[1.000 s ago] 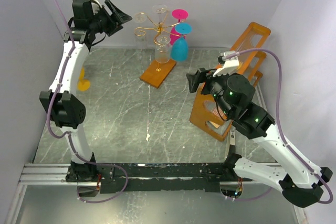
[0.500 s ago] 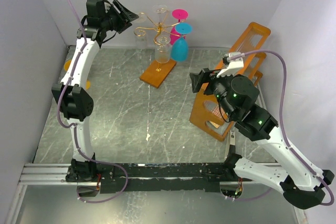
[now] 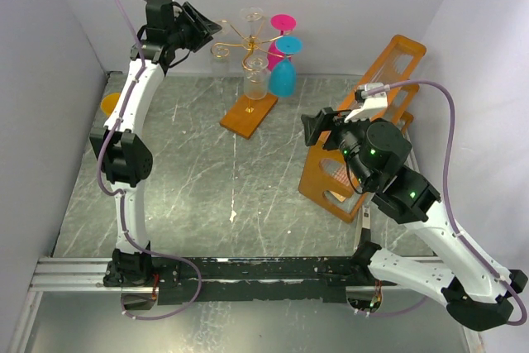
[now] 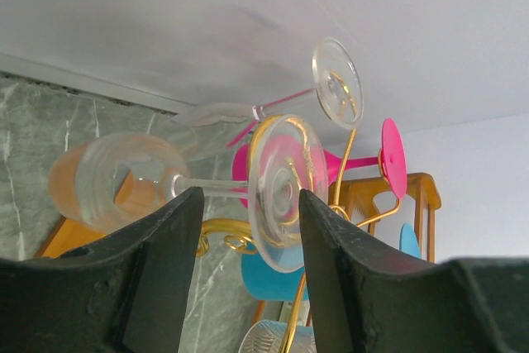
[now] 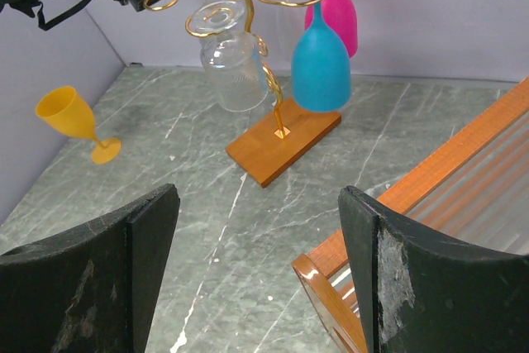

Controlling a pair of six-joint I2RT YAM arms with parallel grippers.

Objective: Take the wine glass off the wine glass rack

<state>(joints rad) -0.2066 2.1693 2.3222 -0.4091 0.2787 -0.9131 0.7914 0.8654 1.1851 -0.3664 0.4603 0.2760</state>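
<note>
the left gripper hovers high beside the thin gold wire rack on its flat orange base. its fingers are about half open and closing, and the foot of a clear wine glass hanging from a scroll arm shows between them. the right gripper, wide open and empty, hangs over the grey marbled table.
</note>
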